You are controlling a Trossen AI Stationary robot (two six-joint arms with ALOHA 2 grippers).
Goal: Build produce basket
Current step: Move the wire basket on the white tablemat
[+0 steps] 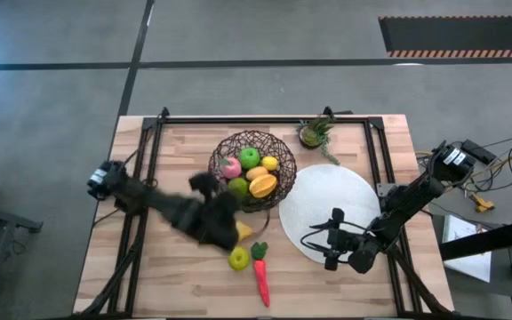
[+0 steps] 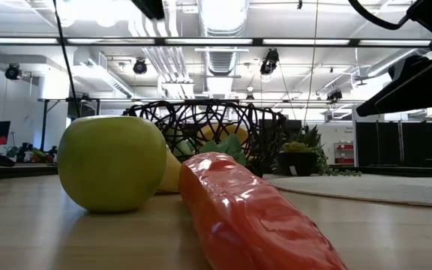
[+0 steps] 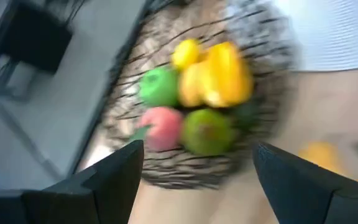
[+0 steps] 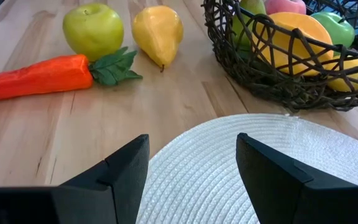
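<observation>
left tool [image 1: 204,183] spread, empty, at basket [image 1: 252,169] rim | right tool [image 1: 314,242] spread, empty, over white plate [image 1: 327,209] | basket holds six fruits; pear [image 4: 157,30], apple [image 4: 92,27], carrot [image 4: 36,76] on surface | next: likely pear, grip mid-body, lift clear of rim

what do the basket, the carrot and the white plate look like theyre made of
Basket: dark brown twigs or vine, woven into an open see-through mesh, matte. Carrot: likely plastic, with a glossy, slightly crinkled orange-red skin; its leaves look like soft green plastic or fabric. White plate: apparently woven fibre or cord, with fine concentric ribbing, matte.
</observation>
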